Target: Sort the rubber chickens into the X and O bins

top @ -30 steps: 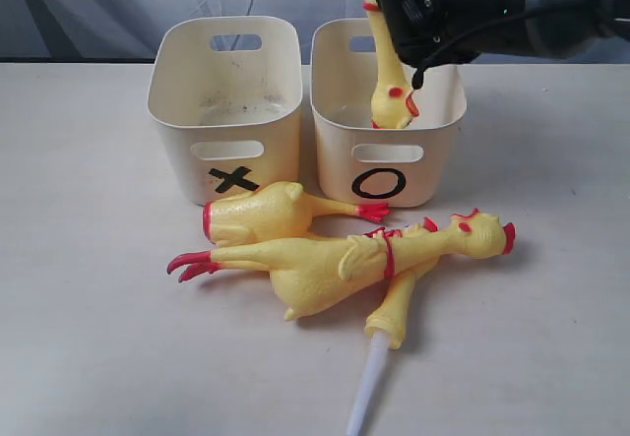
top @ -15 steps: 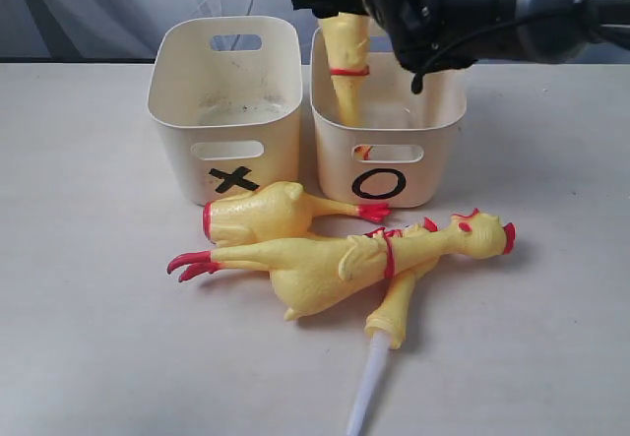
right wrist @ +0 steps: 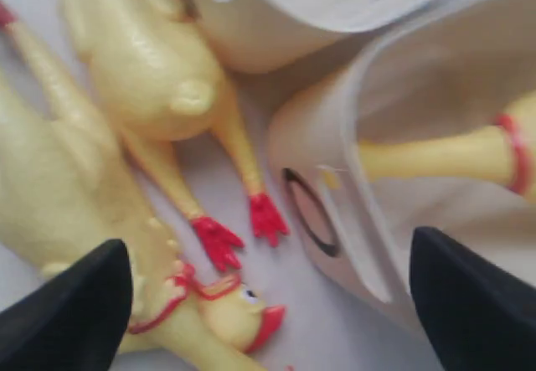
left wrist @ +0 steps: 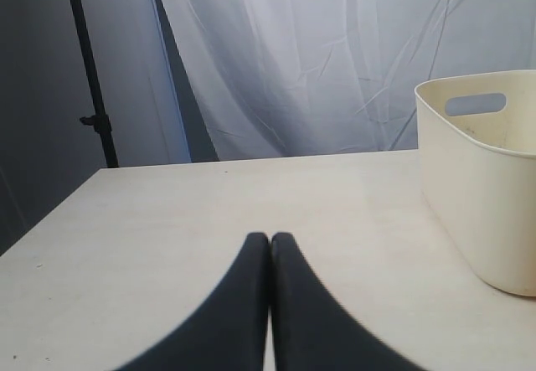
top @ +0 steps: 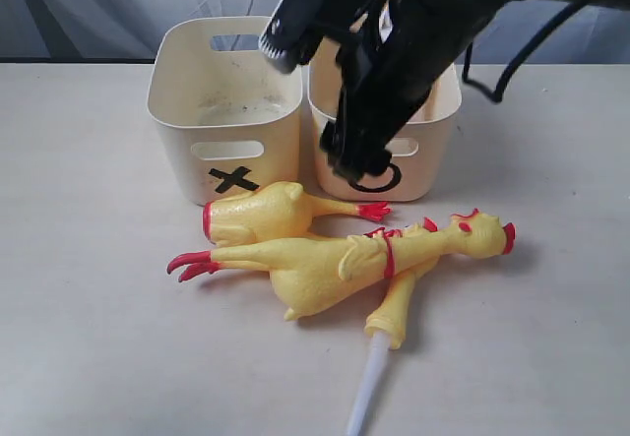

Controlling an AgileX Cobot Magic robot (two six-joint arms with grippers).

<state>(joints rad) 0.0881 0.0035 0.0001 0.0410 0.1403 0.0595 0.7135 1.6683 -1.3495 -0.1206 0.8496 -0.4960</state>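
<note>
Right gripper [right wrist: 268, 304]: fingers spread wide, nothing between them; it hung over the front wall of the O tub, touching neither tub nor toys.
Left gripper [left wrist: 270, 241]: fingers pressed together, empty, over the pale table [top: 98, 357], apart from the X tub.
Cream-white rounded plastic tub marked with a black O [top: 433, 151]: on the table, its mark partly hidden by the black right arm in the exterior view.
Yellow rubber chicken with red band [right wrist: 435, 157]: lying inside the O tub.
Matching cream-white tub marked with a black X [top: 182, 121]: just beside the O tub; no toy seen inside.
Yellow headless rubber chicken body [top: 261, 215]: on the table in front of the tubs.
Long whole yellow rubber chicken [top: 335, 264]: lying across a yellow head-and-neck piece on a white stick.
Change over half a second: the chicken now in the O tub, then gripped head down above it, had been let go; the arm had swung down before the tub. Other toys unmoved.
</note>
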